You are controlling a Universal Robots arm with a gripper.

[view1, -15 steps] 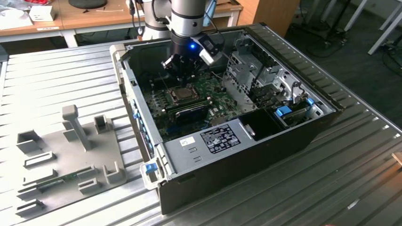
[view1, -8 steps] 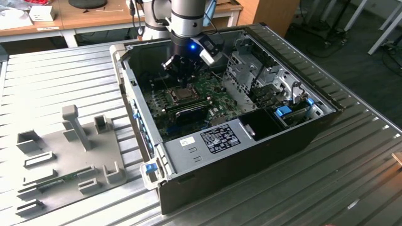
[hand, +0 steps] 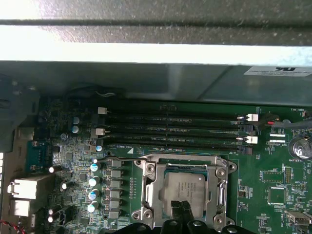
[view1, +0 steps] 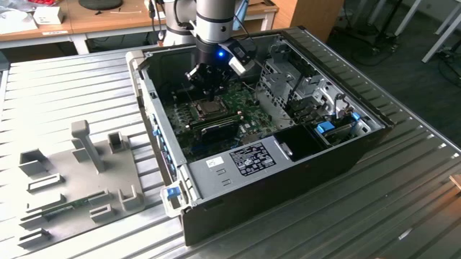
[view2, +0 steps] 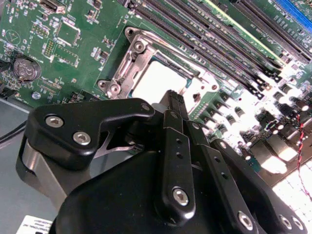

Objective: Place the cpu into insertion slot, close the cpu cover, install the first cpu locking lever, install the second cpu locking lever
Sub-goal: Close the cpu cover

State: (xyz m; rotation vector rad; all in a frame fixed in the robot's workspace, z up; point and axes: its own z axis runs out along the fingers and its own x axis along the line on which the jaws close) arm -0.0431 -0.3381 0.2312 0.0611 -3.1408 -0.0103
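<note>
One cpu (hand: 189, 187) lies inside the cpu cover (hand: 147, 192), just under my gripper (hand: 183, 208), which is pinched narrow and empty.

a ribbed metal table (view1: 65, 91); wooden desks (view1: 108, 19) beyond its far edge, dark floor (view1: 389, 48) at the exterior view's right.

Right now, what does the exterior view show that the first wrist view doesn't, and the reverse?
Exterior view: the open computer case on the ribbed metal table, a grey fixture tray at the exterior view's left. First wrist view: the cpu framed by the cpu cover, capacitors beside them. Both: the gripper over the insertion slot.
</note>
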